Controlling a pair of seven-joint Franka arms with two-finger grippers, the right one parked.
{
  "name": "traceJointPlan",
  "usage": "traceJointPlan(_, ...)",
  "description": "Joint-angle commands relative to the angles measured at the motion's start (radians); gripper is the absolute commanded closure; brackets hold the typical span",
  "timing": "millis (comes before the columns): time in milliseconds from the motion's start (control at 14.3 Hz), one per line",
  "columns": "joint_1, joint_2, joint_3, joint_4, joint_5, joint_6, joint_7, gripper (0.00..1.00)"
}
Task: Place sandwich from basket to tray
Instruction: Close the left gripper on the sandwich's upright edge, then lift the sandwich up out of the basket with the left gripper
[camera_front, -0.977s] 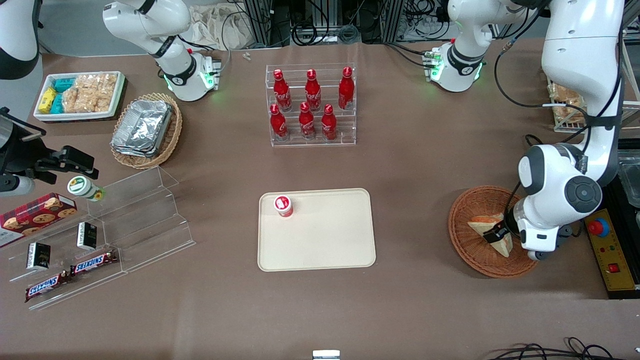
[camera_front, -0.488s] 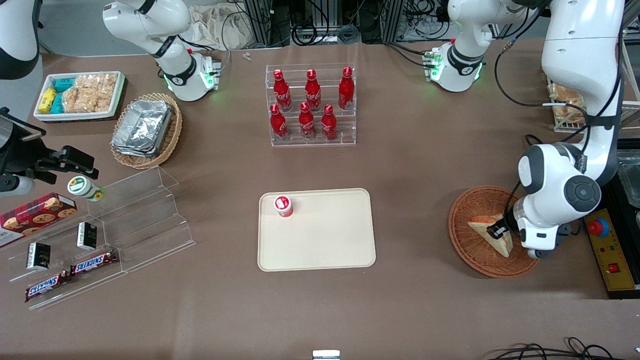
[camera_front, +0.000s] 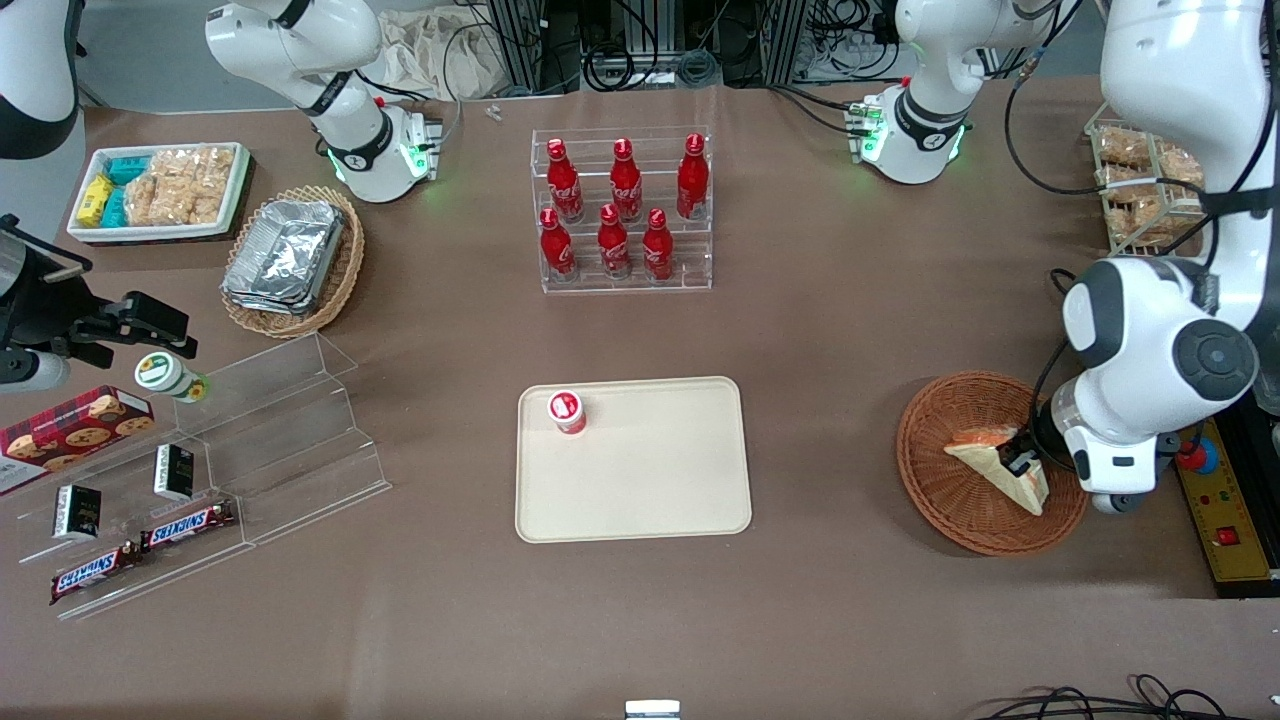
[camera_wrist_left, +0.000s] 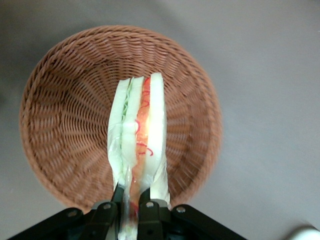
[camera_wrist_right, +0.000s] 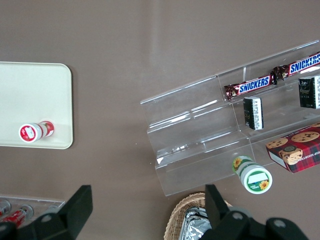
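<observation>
The sandwich (camera_front: 995, 462), a pale bread wedge with orange-red and green filling, hangs over the round reddish-brown basket (camera_front: 940, 505) near the working arm's end of the table. My left gripper (camera_front: 1020, 466) is shut on it. In the left wrist view the black fingers (camera_wrist_left: 145, 196) pinch the wrapped sandwich (camera_wrist_left: 137, 135) at one end, with the basket (camera_wrist_left: 65, 125) below it and my gripper (camera_wrist_left: 129, 196) above the basket's rim. The cream tray (camera_front: 650, 490) lies mid-table, toward the parked arm from the basket; the right wrist view also shows the tray (camera_wrist_right: 30, 95).
A small red-capped bottle (camera_front: 566, 411) stands on the tray's corner. A rack of red cola bottles (camera_front: 622, 210) stands farther from the camera. A control box with a red button (camera_front: 1215, 500) lies beside the basket. An acrylic stepped shelf (camera_front: 280, 430) sits toward the parked arm's end.
My left arm has risen and shifted a little toward its own end of the table. The sandwich has moved with the gripper, off the basket's floor.
</observation>
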Motion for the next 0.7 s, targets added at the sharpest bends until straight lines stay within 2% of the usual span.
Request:
traceJointPlan(0, -0.024, 0.0, -0.007, 0.204, 0.004, -0.235, -0.037, 1.0)
traceJointPlan(209, -0.023, -0.003, -0.045, 0.405, 0.004, -0.487, 0.01, 1.0)
traceJointPlan(488, -0.023, -0.01, -0.085, 0.438, 0.002, -0.52, 0.104, 1.0)
traceJointPlan(628, -0.026, -0.004, -0.143, 0.438, 0.01, -0.518, 0.118, 1.0)
